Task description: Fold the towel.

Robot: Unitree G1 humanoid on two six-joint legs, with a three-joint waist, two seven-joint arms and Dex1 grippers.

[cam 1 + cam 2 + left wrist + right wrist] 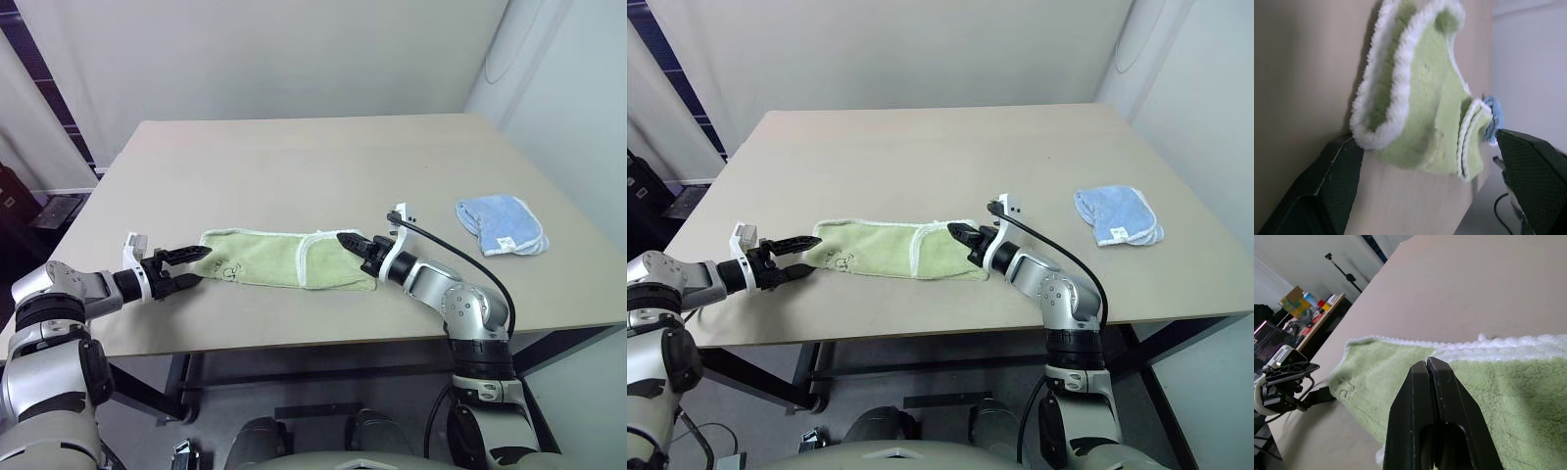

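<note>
You are working on the second fold: the towel [284, 258] is lying at the table's [313, 157] 6 o'clock edge, its 3 o'clock end already doubled over, beneath your closed, empty right gripper [345, 239]. Your left gripper [196, 265] is gaping around the 9 o'clock end; next, judged, it needs closing there

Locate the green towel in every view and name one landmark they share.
Left eye: towel at the table's near centre, between the two arms.
Right eye: same place.
Left wrist: straight ahead between the open jaws.
Right wrist: beneath the shut jaws.
Shared landmark: its white edging.
</note>
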